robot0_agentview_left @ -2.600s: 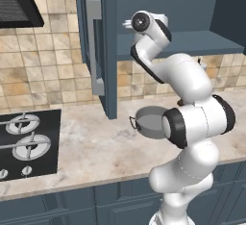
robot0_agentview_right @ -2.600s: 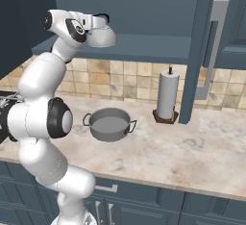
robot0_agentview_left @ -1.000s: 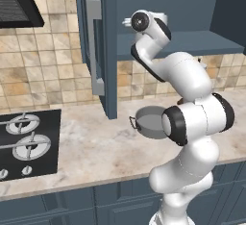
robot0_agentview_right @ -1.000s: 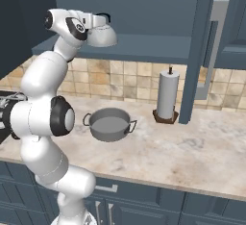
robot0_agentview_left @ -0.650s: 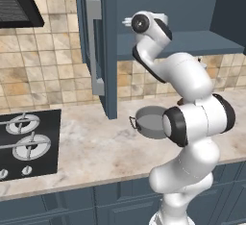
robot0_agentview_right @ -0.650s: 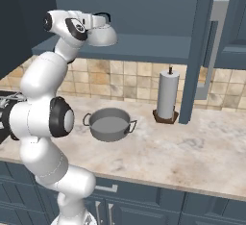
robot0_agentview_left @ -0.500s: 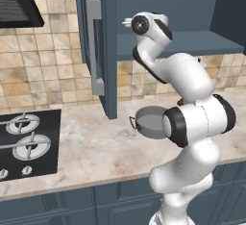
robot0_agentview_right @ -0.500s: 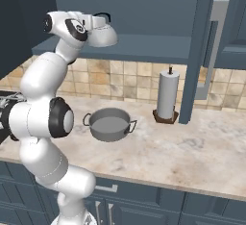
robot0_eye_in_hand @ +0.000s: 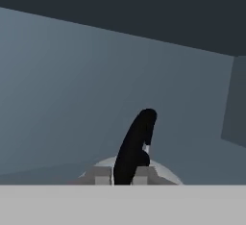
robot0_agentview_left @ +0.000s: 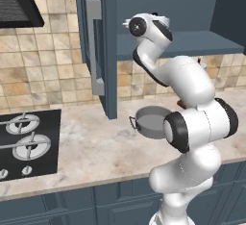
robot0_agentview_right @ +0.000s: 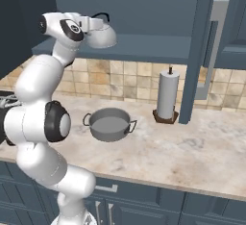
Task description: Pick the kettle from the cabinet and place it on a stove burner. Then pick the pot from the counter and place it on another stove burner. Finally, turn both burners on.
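Note:
The silver-grey kettle (robot0_agentview_right: 104, 36) hangs by its thin black handle (robot0_eye_in_hand: 137, 144) at the open cabinet's shelf (robot0_agentview_right: 144, 43), near the shelf's front edge; I cannot tell whether it touches the shelf. My gripper (robot0_agentview_right: 99, 22) is shut on that handle, and its fingertips (robot0_eye_in_hand: 142, 174) press against it from both sides in the hand view. Below the shelf, the wide grey pot (robot0_agentview_right: 109, 124) stands on the marbled counter (robot0_agentview_right: 192, 156). The pot (robot0_agentview_left: 153, 122) is partly behind my arm in the left base view. The stove burners (robot0_agentview_left: 30, 146) lie far left on the black cooktop.
The cabinet's open door (robot0_agentview_left: 98, 51) with its light bar handle juts out left of the arm. The other door (robot0_agentview_right: 206, 51) stands open to the right. A paper towel roll (robot0_agentview_right: 166, 96) stands on the counter beside it. A dark hood (robot0_agentview_left: 17, 5) hangs over the cooktop.

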### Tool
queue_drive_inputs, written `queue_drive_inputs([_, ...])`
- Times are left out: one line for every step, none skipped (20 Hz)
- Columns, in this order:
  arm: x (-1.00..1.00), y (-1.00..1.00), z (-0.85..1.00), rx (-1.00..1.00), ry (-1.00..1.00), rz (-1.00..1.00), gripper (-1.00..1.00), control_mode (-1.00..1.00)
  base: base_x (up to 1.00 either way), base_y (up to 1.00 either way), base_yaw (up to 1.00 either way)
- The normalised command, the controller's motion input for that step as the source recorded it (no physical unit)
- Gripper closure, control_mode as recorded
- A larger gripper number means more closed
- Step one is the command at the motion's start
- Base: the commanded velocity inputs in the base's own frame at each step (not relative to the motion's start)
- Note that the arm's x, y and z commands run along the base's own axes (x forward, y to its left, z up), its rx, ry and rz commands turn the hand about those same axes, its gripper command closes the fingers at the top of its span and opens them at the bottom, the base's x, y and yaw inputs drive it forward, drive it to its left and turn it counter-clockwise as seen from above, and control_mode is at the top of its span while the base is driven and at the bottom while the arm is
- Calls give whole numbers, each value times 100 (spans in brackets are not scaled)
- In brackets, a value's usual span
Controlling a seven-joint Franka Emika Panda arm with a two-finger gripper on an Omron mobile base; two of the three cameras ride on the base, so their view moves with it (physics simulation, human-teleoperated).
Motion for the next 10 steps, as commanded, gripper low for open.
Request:
queue_drive_inputs([-50,0,0,0,0,-8,100,-100,0,0,0])
queue_drive_inputs([-52,0,0,0,-2,-8,100,-100,0,0,0])
queue_drive_inputs([-59,0,0,0,-5,-8,100,-100,0,0,0])
queue_drive_inputs([-57,-3,0,0,-5,-8,100,-100,0,0,0])
queue_drive_inputs([-47,-6,0,0,-3,-8,100,-100,0,0,0])
queue_drive_inputs([-51,-4,0,0,-4,-8,100,-100,0,0,0])
queue_drive_inputs([-55,-7,0,0,-5,-8,100,-100,0,0,0])
queue_drive_inputs([-47,-9,0,0,-2,-8,100,-100,0,0,0])
queue_drive_inputs([-36,-11,0,0,0,-8,100,-100,0,0,0])
queue_drive_inputs([-44,-12,0,0,0,-8,100,-100,0,0,0])
